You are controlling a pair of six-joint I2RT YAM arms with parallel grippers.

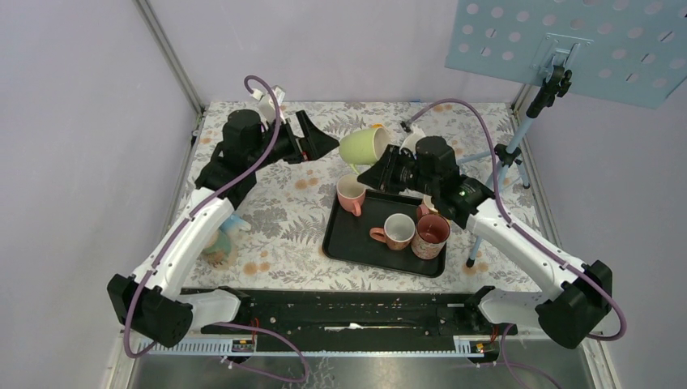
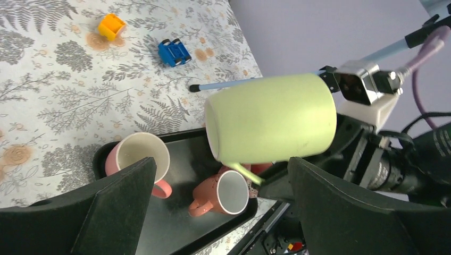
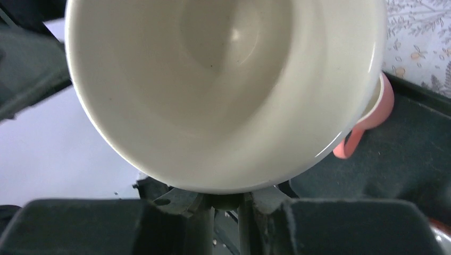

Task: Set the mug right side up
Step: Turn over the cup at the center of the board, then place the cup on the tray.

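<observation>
Held clear of the floral-patterned desk (image 1: 275, 211), a pale green ceramic mug (image 1: 364, 146) (image 2: 271, 119) (image 3: 223, 90) hangs on its side above the far edge of a black rectangular plastic tray (image 1: 356, 239) (image 2: 170, 223) (image 3: 415, 149). The right claw (image 1: 374, 172) (image 3: 226, 204) is drawn narrow and pinches the mug's thin handle from below. The mug's cream-coloured mouth faces back along the right arm and fills that wrist's view.

The left claw (image 1: 320, 139) (image 2: 220, 170) stands spread wide just beside the mug's base. Its two black fingers (image 2: 122, 212) frame the mug in the left wrist view without closing on it.

Four more cups sit upright on the tray. A pink glazed mug (image 1: 351, 194) (image 2: 139, 156) (image 3: 380, 103) is in the far left corner, directly under the raised mug. A salmon mug with a white interior (image 1: 397, 231) (image 2: 223, 192) stands near the middle. A reddish-brown speckled mug (image 1: 429, 235) is just beside it on the right, with the fourth cup partly hidden behind it.

Beyond the tray, a small yellow block (image 2: 111, 25) and a blue toy car (image 2: 174, 52) lie apart on the desk. A light blue perforated panel (image 1: 567, 44) on a stand overhangs the far right corner.
</observation>
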